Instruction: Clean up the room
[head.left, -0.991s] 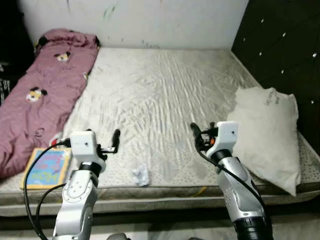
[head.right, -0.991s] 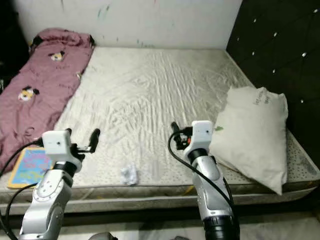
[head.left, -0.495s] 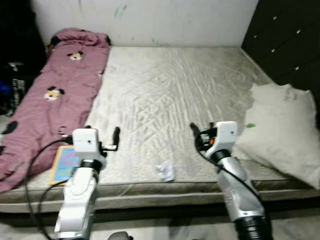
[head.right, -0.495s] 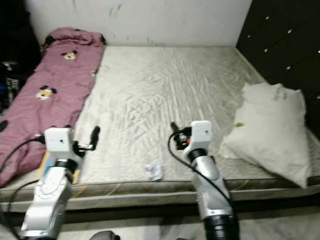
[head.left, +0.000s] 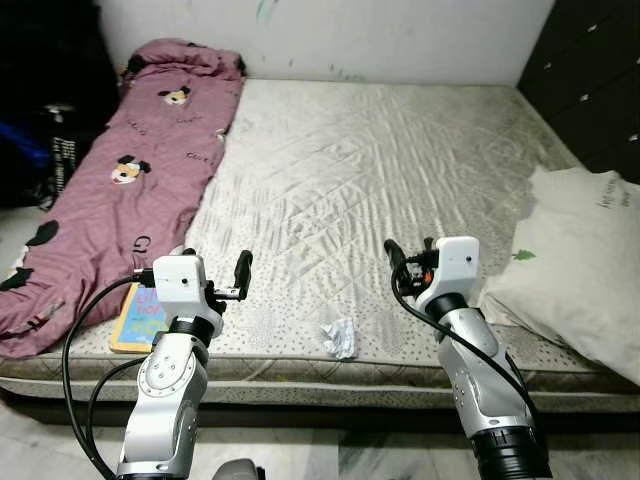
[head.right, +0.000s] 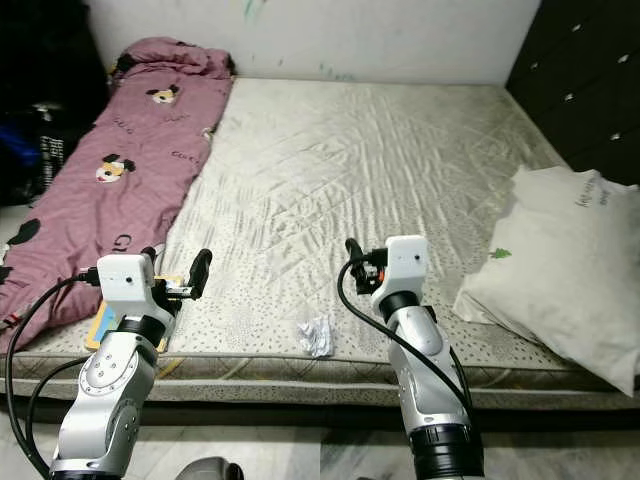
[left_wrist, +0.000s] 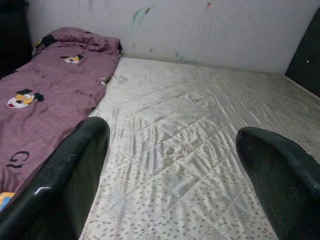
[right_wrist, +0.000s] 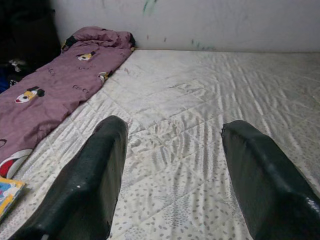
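Lying along the bed's nine o'clock side, a mauve cartoon-mouse blanket (head.left: 130, 190) meets a colourful flat book (head.left: 140, 316). Both pincers, left (head.left: 243, 270) and right (head.left: 394, 259), hover open-fingered above the quilted mattress (head.left: 370, 170). Crumpled white paper (head.left: 340, 338) sits between them at six o'clock. A soft white pillow (head.left: 575, 265) rests at three o'clock.

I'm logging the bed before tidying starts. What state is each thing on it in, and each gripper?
Crumpled paper: balled up, at the mattress's near edge.
Book: lying flat, closed.
Pink quilt: spread lengthwise, bunched at the far end.
Pillow: propped at a slant, rumpled.
Left gripper: open, empty.
Right gripper: open, empty.
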